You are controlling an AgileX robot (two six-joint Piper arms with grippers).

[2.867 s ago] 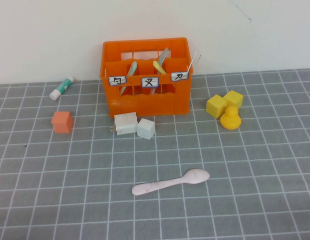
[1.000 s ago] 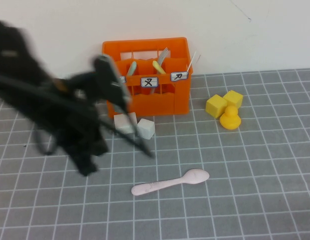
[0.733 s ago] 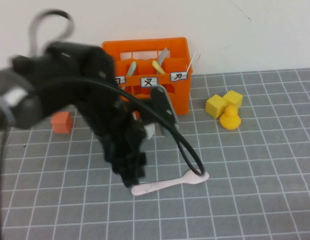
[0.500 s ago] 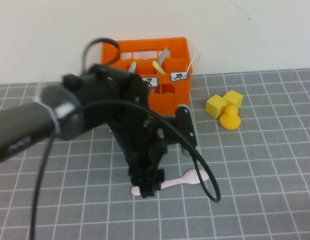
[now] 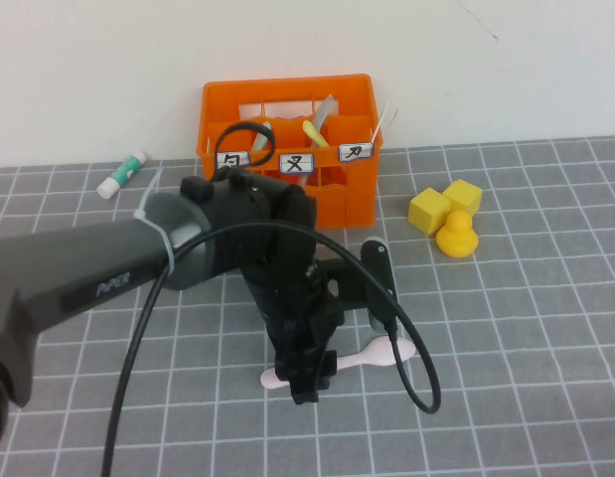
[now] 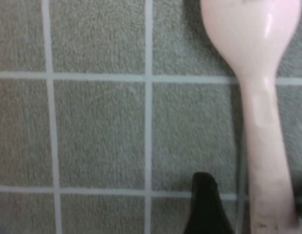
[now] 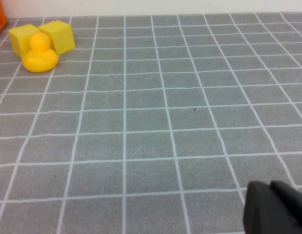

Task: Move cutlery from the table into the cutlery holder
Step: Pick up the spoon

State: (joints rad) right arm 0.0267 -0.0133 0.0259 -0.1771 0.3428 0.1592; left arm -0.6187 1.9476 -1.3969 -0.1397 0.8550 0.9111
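on the grey table (image 5: 545,378) we see the orange crate (image 5: 287,149) at the back. our left gripper (image 5: 305,383) hangs over the handle end of the pink spoon (image 5: 372,355), which lies left-right; the gripper is partly open. the right gripper (image 7: 277,209) sits far away.

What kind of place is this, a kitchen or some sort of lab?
Probably a robot test bench: a gridded table, toys like a yellow duck, and the left gripper over a spoon. The right gripper sits apart.
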